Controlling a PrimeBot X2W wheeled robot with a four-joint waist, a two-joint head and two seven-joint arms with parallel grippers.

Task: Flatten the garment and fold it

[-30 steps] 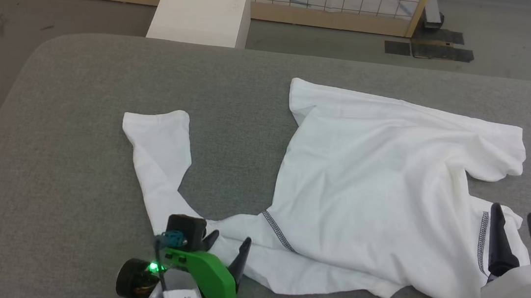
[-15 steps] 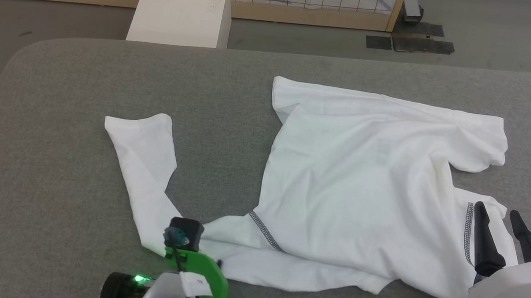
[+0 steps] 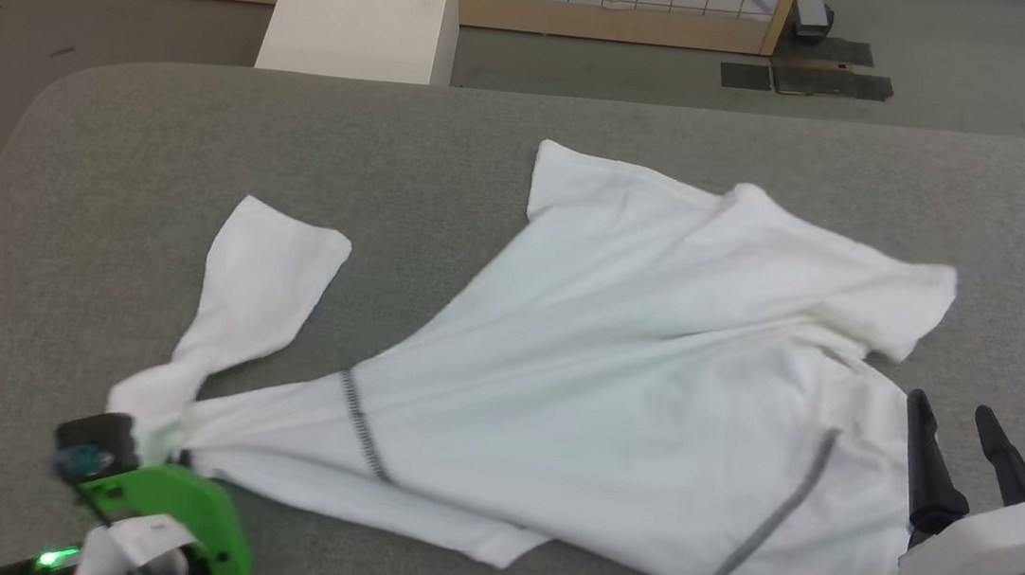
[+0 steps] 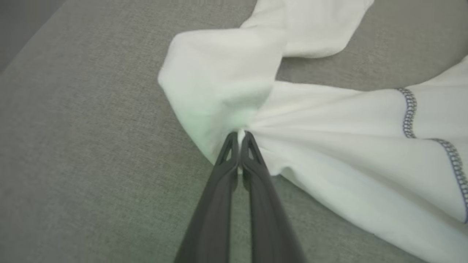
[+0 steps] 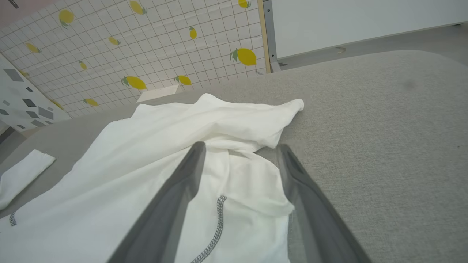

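The large white thin-fabric long-sleeved shirt [image 3: 617, 384] lies spread but creased across the grey cloth-covered table [image 3: 156, 145]; the step in hand looks like drawing its sleeve [image 3: 271, 272] outward to flatten it, best done low and steadily along the table, so the thin fabric neither slips nor bunches; the left gripper [image 4: 239, 140] is pinched tight on the sleeve's gathered fold; the right gripper [image 3: 949, 407] stands wide apart, holding nothing, poised at the shirt's right edge.
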